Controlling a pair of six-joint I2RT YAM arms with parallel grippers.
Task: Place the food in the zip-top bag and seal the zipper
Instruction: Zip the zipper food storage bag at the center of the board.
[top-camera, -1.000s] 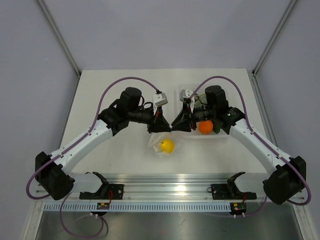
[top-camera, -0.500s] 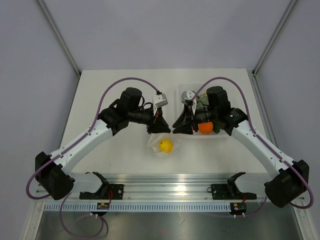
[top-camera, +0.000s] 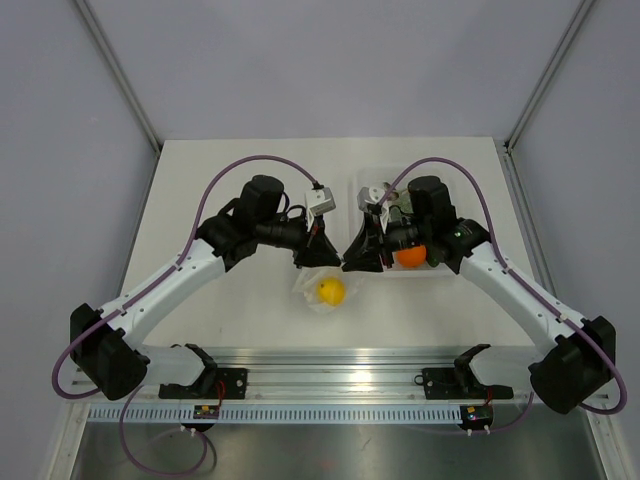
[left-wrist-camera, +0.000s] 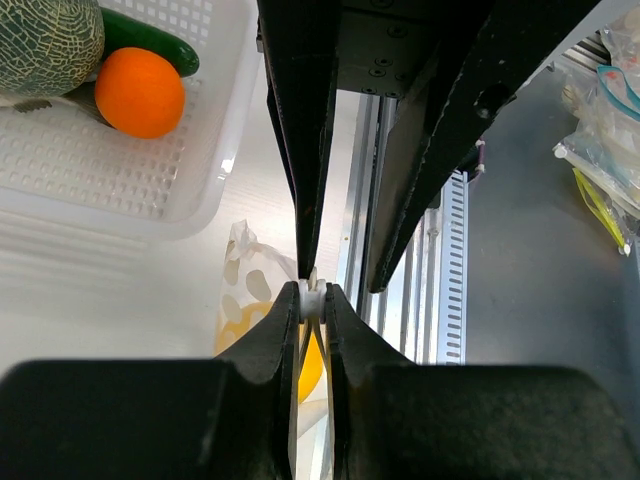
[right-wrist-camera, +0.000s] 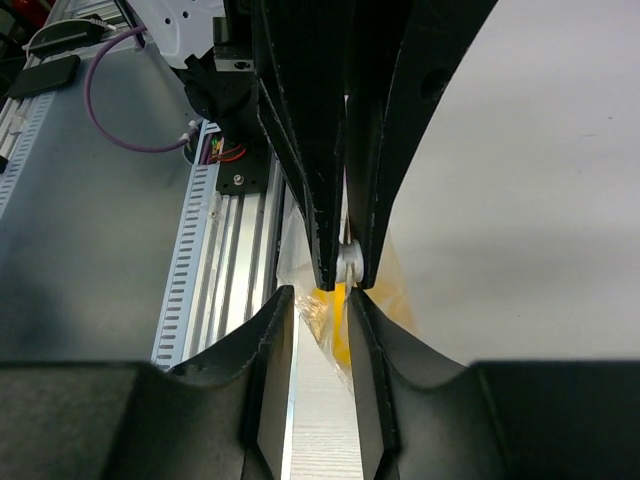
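Black and shut tight, the left gripper (left-wrist-camera: 312, 300) pinches a small white bit at the top edge of the zip-top bag (left-wrist-camera: 245, 275). The right gripper (right-wrist-camera: 322, 305) is nose to nose with it, its jaws a little apart around the bag's edge. The yellow lemon (top-camera: 332, 291) hangs in the bag above the white table (top-camera: 230, 180), near the clear tray (left-wrist-camera: 150, 180) holding an orange (left-wrist-camera: 140, 92).

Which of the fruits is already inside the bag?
The yellow lemon: it hangs in the clear bag above the table. The orange and the melon sit in the plastic tray.
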